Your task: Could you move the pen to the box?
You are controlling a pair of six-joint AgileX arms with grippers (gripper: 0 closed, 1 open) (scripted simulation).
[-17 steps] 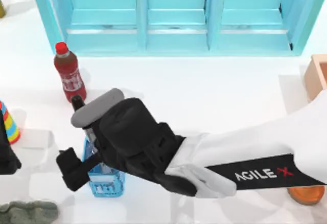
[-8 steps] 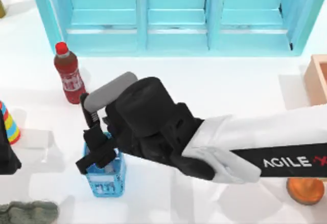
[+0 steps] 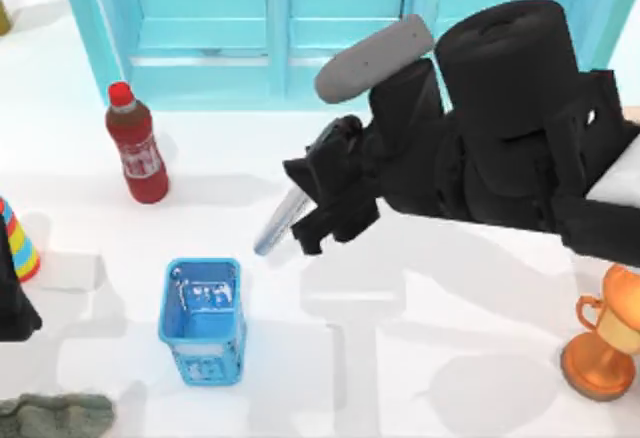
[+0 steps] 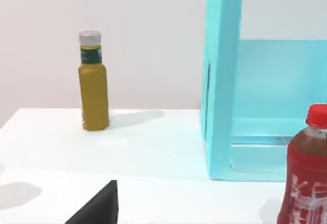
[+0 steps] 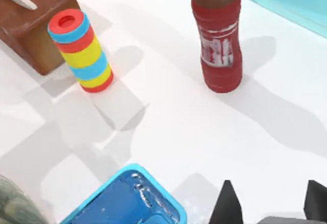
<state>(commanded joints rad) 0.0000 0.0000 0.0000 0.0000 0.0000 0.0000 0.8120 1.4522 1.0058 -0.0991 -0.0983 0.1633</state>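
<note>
Right gripper (image 3: pixel 318 201): raised over mid-bench, clenched on the pen (image 3: pixel 280 221), which slants down toward the blue basket (image 3: pixel 203 320). Red bottle (image 3: pixel 136 144): upright near the bench's left edge. Trophy (image 3: pixel 604 343): front-right corner. Left arm (image 3: pixel 12 303): parked at left edge; its claw's state cannot be told

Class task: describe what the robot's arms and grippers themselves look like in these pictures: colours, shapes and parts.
In the top view the right arm is bulky matt black, built of rounded, drum-like housings, with a grey cylindrical bar on top and a white sleeve at the picture's right edge. The right gripper has blocky black fingers; its dark pointed fingertips show in the right wrist view. The left arm, parked at the table's left edge, is black too.
</note>
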